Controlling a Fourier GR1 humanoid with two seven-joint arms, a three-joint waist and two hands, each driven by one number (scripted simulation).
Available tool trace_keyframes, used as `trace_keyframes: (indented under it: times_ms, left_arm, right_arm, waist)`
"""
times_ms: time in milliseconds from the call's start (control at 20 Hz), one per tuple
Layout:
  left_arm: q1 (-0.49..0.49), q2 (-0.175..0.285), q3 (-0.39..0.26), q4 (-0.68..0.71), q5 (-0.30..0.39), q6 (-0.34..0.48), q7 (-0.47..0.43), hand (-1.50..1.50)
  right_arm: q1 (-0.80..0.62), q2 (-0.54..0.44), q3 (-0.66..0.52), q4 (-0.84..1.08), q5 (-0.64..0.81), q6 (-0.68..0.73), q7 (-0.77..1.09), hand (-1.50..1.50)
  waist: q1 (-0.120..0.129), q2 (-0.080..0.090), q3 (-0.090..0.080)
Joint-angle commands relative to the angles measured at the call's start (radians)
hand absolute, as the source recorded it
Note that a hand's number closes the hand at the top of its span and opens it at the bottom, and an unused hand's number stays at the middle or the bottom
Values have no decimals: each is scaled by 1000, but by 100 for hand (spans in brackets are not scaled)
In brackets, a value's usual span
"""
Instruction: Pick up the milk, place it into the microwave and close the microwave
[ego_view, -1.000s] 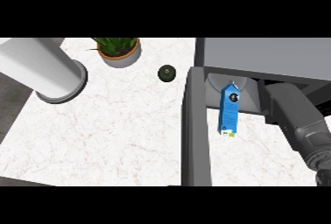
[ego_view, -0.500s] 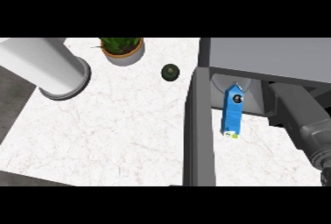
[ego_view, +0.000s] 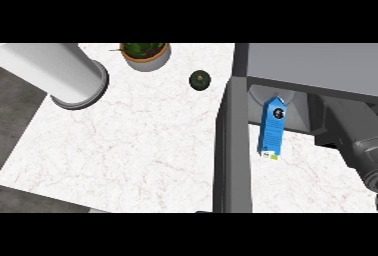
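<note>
The blue milk carton (ego_view: 272, 129) sits just right of the open microwave door (ego_view: 232, 150). Its gabled top points at the round white turntable (ego_view: 258, 93) in the microwave's mouth, and its green-labelled end points toward me. Nothing holds the carton. The grey microwave body (ego_view: 310, 65) fills the upper right. My right forearm (ego_view: 353, 142) comes in from the right edge beside the carton, and its hand is hidden. My left forearm (ego_view: 55, 70) shows as a thick white cylinder at the upper left, with no hand visible.
A dark green avocado (ego_view: 199, 79) lies on the white marble counter (ego_view: 125, 145) near the door's hinge side. A potted plant (ego_view: 145, 52) stands at the back. The counter's left edge runs diagonally at the lower left.
My right forearm has barely moved, still beside the carton. The left forearm has kept its place relative to the counter. The whole view has slid slightly, and the carton stays put.
</note>
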Motion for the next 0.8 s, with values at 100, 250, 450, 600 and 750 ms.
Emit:
trace_keyframes:
  times_ms: [100, 250, 450, 600, 750]
  left_arm:
    - [-8, 11, -5, 4, -20, -6, 8, -150]
    - [-24, 14, -5, 5, -25, -6, 2, -150]
    - [-34, 20, 0, 23, -37, -7, 2, -150]
    - [-51, 16, -36, 28, -50, -15, 8, -150]
    - [-63, 28, -29, 43, -52, -16, 8, -150]
  right_arm:
    - [-12, -36, 17, -2, 19, 13, 8, 150]
    - [13, -91, 83, 22, 94, -160, 56, 150]
    - [-62, 17, -12, -32, -22, 103, 1, -150]
    - [-82, 34, 49, 4, 37, 106, 62, -150]
    - [-105, 67, 77, 10, 63, 78, 91, -150]
  waist:
    - [15, 13, 0]
    - [16, 19, -10]
    - [33, 2, 1]
    - [46, 8, -6]
    - [49, -4, -7]
